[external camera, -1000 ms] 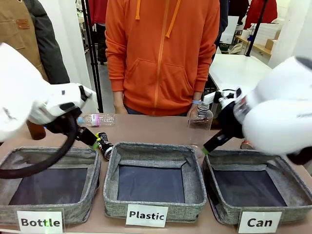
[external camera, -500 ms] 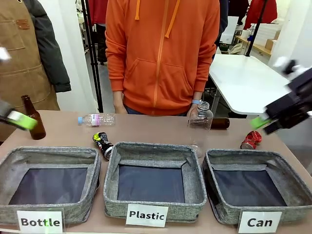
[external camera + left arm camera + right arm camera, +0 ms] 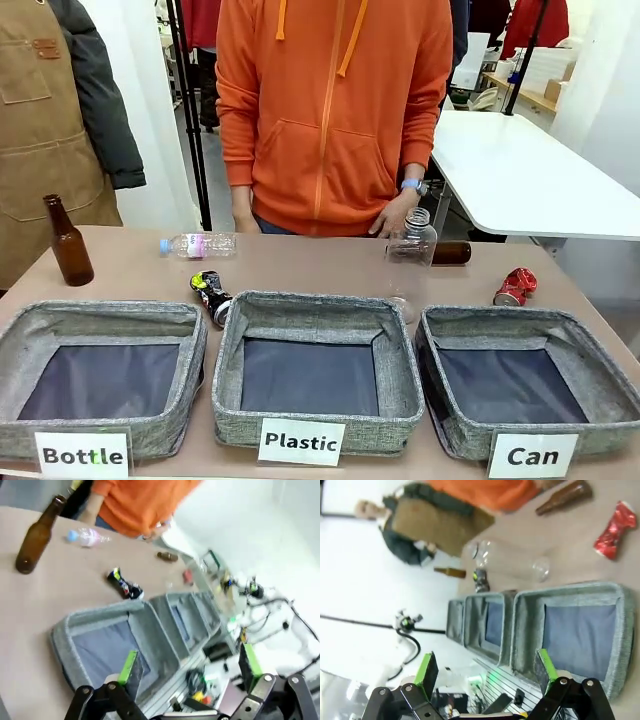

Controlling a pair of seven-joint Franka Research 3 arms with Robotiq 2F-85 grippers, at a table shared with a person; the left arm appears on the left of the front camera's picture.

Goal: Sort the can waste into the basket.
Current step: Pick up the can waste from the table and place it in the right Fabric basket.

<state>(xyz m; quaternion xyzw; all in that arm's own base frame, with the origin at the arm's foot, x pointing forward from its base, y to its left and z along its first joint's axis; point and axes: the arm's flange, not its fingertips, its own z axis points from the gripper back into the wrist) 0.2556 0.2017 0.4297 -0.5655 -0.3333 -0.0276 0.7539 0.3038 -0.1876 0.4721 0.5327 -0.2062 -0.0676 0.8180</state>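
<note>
The black can [image 3: 212, 293] lies on the table behind the gap between the left and middle baskets. The crushed red can [image 3: 515, 286] lies at the far right, just behind the grey basket labelled "Can" [image 3: 500, 326]. High above the table's left end, my left gripper [image 3: 190, 664] is open and holds nothing; the black can [image 3: 124, 583] and red can [image 3: 188, 576] lie far below it. My right gripper [image 3: 485, 670] is open too, hanging high to the right of the "Can" basket [image 3: 570, 589], with the red can [image 3: 614, 530] beyond it.
Baskets labelled "Plastic" [image 3: 310, 305] and "Bottle" [image 3: 100, 312] stand beside the "Can" one. A brown bottle [image 3: 68, 242] stands at the left, another [image 3: 450, 253] lies at the back. One clear bottle [image 3: 198, 244] lies flat, one [image 3: 410, 255] stands upright by the person's hand [image 3: 395, 212].
Both arms have pulled back out of the front view, the left one to the left and the right one to the right. The cans and bottles have not moved.
</note>
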